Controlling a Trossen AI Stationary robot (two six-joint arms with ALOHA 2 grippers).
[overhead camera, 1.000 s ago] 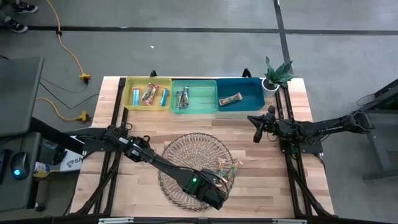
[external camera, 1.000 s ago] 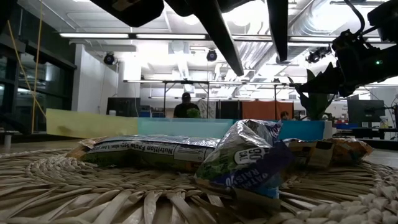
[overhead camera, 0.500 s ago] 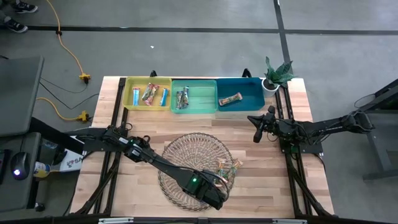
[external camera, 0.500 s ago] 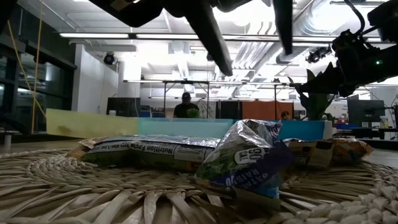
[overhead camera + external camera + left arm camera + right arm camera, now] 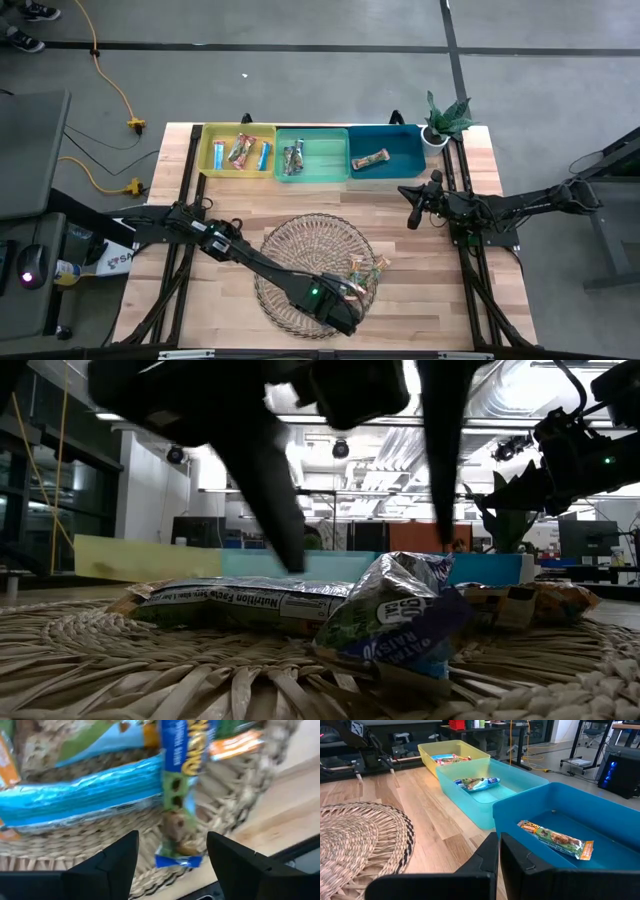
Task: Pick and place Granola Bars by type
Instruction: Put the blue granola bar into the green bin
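Several Granola Bars (image 5: 366, 270) lie flat in a loose cluster on the right, near part of the woven plate (image 5: 290, 250); up close one is a long blue-wrapped bar (image 5: 80, 795) on its side, and a bar with a blue and green wrapper (image 5: 181, 790) lies across its end with a crumpled tip at the plate's rim. Four more bars (image 5: 240, 151) lie side by side in the far-left yellow bin (image 5: 208, 150). A pair (image 5: 292, 158) lies in the middle green bin (image 5: 325, 165), and a single tan and orange bar (image 5: 371, 158) lies slantwise in the far-right teal bin (image 5: 410, 155).
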